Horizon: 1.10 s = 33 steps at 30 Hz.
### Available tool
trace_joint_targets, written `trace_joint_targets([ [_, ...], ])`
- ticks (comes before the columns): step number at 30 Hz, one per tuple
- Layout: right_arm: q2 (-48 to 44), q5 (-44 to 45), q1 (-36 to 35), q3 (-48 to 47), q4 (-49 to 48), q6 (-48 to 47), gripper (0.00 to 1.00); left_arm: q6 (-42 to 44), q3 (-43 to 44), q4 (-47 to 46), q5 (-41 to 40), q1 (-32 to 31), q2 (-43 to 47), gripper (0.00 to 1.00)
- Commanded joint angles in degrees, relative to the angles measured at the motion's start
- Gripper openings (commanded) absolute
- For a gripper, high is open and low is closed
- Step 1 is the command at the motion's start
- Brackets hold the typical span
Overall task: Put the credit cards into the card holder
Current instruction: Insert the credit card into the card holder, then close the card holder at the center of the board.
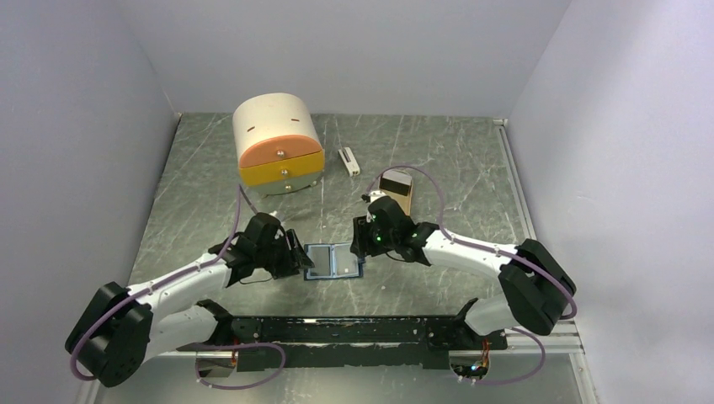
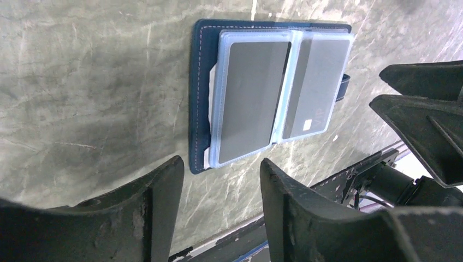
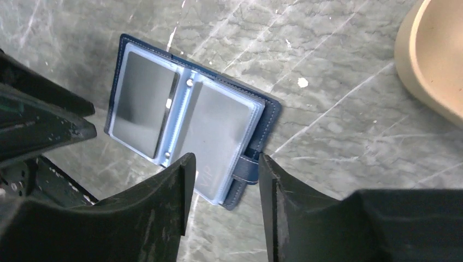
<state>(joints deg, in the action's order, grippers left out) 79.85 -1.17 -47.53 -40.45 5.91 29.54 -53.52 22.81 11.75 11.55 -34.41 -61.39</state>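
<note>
**Sleeves empty, both hands apart beside the open holder**

From above, the card holder [image 1: 334,261] lies open and flat on the surface [image 1: 471,160], between the left hand [image 1: 296,257] and the right hand [image 1: 360,244]. Both sit just beside it.

In the left wrist view, the left hand's fingers [image 2: 164,191] stand apart with only bare surface between them. The pale blue sleeves are empty. A white edge pokes out under the left sleeve.

In the right wrist view, the right hand's fingers [image 3: 174,185] are also apart and grip nothing. They straddle the snap tab [image 3: 247,166].

The likely risk is that a finger catches the tab or a sleeve edge. That would drag the holder, and the poking piece could slide out.
</note>
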Motion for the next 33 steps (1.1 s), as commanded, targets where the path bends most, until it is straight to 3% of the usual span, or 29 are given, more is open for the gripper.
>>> trace_joint_targets([
  [1,-0.49,-8.23,4.03,0.82,-0.06,-9.23,0.53,1.97,0.59,-3.35,2.53,1.35,-1.03,0.61],
  [7,4.39,-18.90,8.45,0.95,-4.26,-15.80,0.55,2.89,1.12,-5.85,3.45,1.89,-3.85,0.65],
  [17,9.01,-29.32,7.84,1.52,-6.83,-20.10,0.42,1.35,0.18,-8.97,4.10,1.99,-4.65,0.64],
  [23,6.55,-26.48,3.90,3.50,-5.99,-21.26,0.36,1.48,0.15,-8.75,8.15,5.03,-2.72,0.61],
  [28,7.51,-24.32,2.11,2.85,-4.83,-23.20,0.30,-0.32,-1.74,-14.75,15.13,5.60,-3.54,0.58],
  [33,8.35,-25.84,0.89,3.34,-7.74,-23.58,0.11,-3.07,-2.19,-21.74,23.04,5.48,-3.02,0.54],
])
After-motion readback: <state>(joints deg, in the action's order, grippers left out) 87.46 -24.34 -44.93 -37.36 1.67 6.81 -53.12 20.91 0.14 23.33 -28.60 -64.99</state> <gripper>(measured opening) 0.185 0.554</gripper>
